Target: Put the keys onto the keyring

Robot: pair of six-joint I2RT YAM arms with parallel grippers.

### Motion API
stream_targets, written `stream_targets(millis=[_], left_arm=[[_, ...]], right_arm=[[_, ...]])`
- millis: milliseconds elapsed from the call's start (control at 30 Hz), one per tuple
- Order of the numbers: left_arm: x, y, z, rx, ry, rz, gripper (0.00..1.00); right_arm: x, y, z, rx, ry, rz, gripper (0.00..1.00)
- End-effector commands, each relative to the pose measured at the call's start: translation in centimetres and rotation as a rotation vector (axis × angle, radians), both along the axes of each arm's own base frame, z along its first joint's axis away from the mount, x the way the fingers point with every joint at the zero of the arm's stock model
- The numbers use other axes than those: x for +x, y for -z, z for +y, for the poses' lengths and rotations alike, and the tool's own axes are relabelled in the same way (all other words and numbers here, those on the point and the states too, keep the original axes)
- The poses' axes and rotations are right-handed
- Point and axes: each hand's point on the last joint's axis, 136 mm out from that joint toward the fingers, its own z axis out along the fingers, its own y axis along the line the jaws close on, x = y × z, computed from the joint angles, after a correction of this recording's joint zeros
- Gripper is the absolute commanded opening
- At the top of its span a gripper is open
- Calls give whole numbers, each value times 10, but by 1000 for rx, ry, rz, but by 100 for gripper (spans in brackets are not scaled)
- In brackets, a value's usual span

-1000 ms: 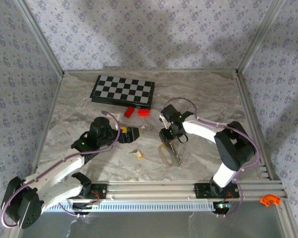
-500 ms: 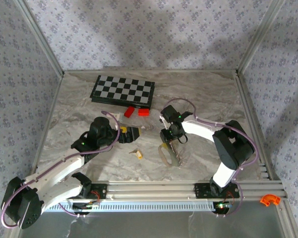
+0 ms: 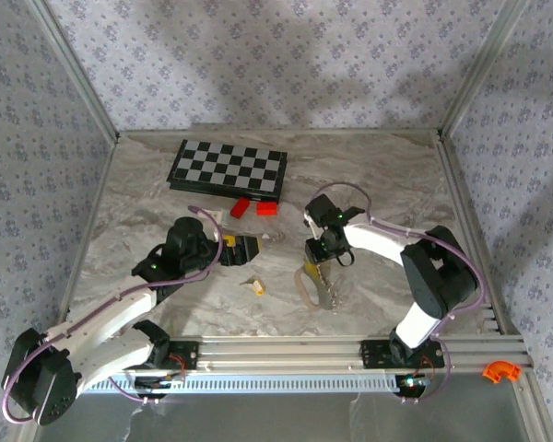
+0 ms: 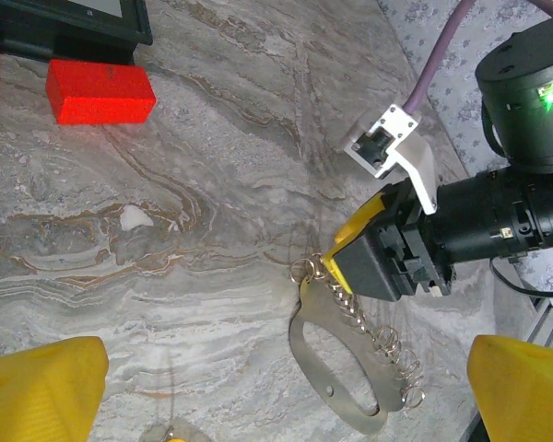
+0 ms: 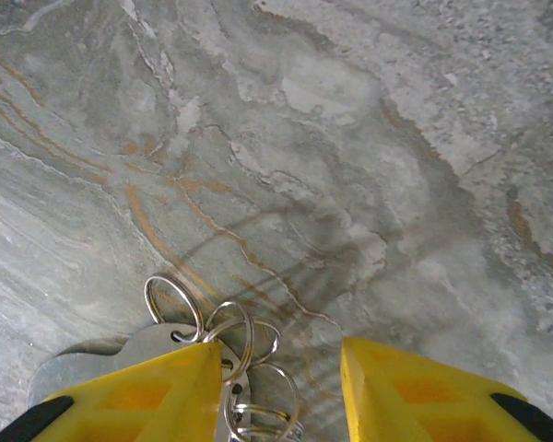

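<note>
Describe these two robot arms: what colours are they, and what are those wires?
The left arm and right arm are white tube-like links joined by chunky black round joints. A lilac cable loops along each. The fingers are blocky yellow wedges. A small green light glows on the right arm's wrist, near a white socket.

Pale beige strap keyring [image 4: 306, 348] lies flat on the marbled surface [image 3: 166, 207], small metal rings [image 4: 373, 330] chained along one edge. The tiny yellow-headed key [image 3: 256, 286] rests apart, to its left.
</note>
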Motion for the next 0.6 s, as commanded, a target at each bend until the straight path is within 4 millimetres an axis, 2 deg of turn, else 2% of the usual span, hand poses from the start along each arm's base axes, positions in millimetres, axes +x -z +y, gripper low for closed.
stream_targets(millis=[0, 100, 300, 400, 567], left_arm=[[4, -31, -7, -42, 14, -68, 100], [3, -32, -8, -43, 21, -67, 100], [0, -35, -11, -50, 48, -70, 100], [-1, -37, -12, -55, 60, -73, 100], [-4, -39, -14, -61, 74, -76, 100]], right_arm=[[-1, -10, -10, -25, 25, -13, 39], [3, -25, -4, 7, 15, -46, 39], [0, -51, 37, 190, -115, -9, 39], [1, -53, 53, 244, -174, 17, 39], [-5, -40, 56, 239, -222, 127, 36]])
